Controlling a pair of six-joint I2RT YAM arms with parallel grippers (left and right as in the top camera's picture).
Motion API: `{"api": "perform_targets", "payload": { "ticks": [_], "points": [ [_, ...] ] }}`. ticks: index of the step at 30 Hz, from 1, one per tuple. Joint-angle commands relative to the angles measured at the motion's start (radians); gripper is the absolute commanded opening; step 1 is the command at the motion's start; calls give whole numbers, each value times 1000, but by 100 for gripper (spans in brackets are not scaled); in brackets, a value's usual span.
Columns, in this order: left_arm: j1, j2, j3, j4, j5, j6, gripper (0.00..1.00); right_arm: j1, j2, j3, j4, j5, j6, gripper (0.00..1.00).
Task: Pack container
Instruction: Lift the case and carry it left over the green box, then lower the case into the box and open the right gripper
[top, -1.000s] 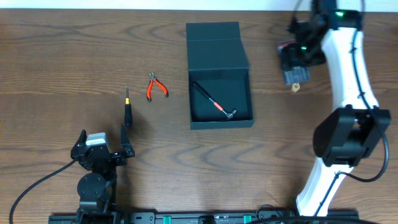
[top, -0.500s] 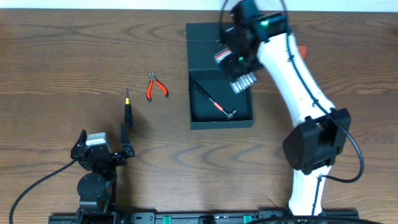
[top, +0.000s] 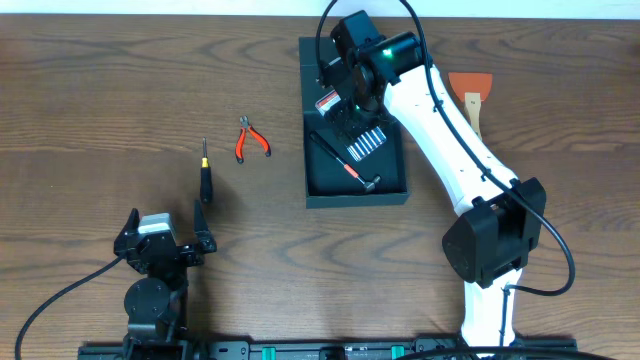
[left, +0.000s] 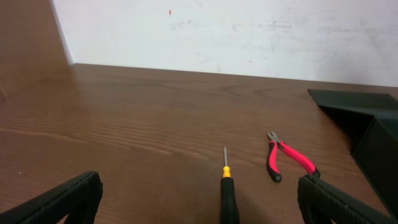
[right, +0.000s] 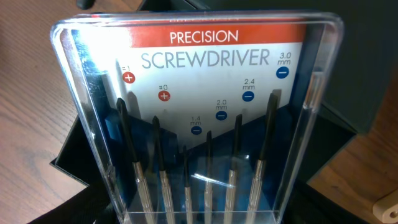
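Left gripper (top: 167, 220): fingers spread wide, holding nothing, positioned near-left of the container (top: 356, 198). Container: mid-table, lid flap open, hammer (top: 345, 165) lying inside. Right gripper (top: 354, 118): above the container interior, clamped on a precision screwdriver set (right: 199, 124).

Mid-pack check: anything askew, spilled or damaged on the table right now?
Nothing stands out. The container sits open and square, a small hammer lying inside; the right gripper holds the precision screwdriver set over it, case intact. Pliers, a screwdriver and a scraper lie flat on the table outside it.
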Motion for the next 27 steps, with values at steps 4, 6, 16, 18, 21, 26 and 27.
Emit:
{"api": "perform_targets", "payload": {
  "ticks": [4,6,16,18,21,26,27],
  "points": [
    [5,-6,-26,-16,-19,-2,99,2,13,-76,28,2,18,61],
    [5,-6,-26,-16,-19,-2,99,2,13,-115,45,2,23,61],
    [5,-6,-26,-16,-19,-2,99,2,13,-340,162,2,44,61],
    [5,-6,-26,-16,-19,-2,99,2,13,-376,183,2,44,61],
    [5,-6,-26,-16,-19,-2,99,1,13,-415,209,2,44,61],
    [5,-6,-26,-16,-19,-2,99,-1,13,-460,256,0,56,63],
    [5,-6,-26,-16,-19,-2,99,-2,13,-464,261,-5,56,64]
  ]
}}
